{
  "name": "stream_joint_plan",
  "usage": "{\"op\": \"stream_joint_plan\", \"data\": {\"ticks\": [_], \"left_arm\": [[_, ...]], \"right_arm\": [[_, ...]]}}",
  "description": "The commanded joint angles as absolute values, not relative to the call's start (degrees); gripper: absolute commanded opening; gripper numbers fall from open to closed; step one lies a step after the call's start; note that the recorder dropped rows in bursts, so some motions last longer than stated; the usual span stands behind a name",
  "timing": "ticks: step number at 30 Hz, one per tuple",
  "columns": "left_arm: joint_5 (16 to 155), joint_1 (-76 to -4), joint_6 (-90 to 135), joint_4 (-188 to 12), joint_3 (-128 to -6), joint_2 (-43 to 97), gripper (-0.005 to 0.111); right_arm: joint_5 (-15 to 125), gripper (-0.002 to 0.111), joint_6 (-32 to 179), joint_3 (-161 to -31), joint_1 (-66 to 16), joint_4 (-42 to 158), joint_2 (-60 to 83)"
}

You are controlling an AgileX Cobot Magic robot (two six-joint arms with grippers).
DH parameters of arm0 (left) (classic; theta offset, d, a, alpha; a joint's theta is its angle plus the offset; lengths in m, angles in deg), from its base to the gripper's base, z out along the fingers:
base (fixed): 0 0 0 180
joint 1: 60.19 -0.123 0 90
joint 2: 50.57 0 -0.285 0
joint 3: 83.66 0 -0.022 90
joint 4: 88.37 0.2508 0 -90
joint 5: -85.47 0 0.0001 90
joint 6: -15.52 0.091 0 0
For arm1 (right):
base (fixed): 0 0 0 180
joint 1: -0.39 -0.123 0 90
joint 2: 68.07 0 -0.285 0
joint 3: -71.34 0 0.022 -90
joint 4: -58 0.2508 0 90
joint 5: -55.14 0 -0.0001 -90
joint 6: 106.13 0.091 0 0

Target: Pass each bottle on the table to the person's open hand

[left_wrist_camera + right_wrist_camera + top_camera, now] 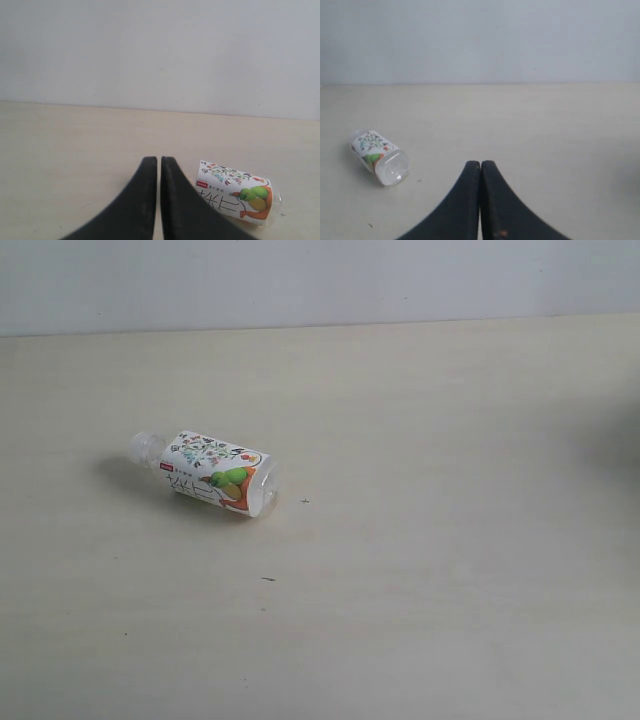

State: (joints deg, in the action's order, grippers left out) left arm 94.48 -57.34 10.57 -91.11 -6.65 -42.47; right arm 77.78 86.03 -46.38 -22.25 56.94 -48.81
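Note:
One bottle (210,474), clear with a white fruit-and-flower label, lies on its side left of centre on the pale table (450,540). In the left wrist view the same bottle (235,197) lies beside my left gripper (159,161), partly behind one black finger; the jaws are shut with nothing between them. From the right wrist, the bottle (379,157) is some way off my right gripper (480,164), which is also shut and holds nothing. Neither gripper shows in the exterior view. No other bottles and no person's hand are in view.
A pale grey wall (320,280) runs along the table's far edge. A few tiny dark specks (268,579) mark the tabletop near the bottle. A faint shadow (615,440) darkens the right edge.

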Motion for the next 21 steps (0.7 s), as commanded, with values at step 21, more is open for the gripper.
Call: {"op": "stream_joint_plan", "data": {"ticks": [21], "left_arm": [[90.1, -57.3, 14.4, -88.4, -6.4, -42.8, 0.005]], "right_arm": [[76.6, 0.0, 85.9, -46.2, -22.2, 56.5, -54.9]]}}
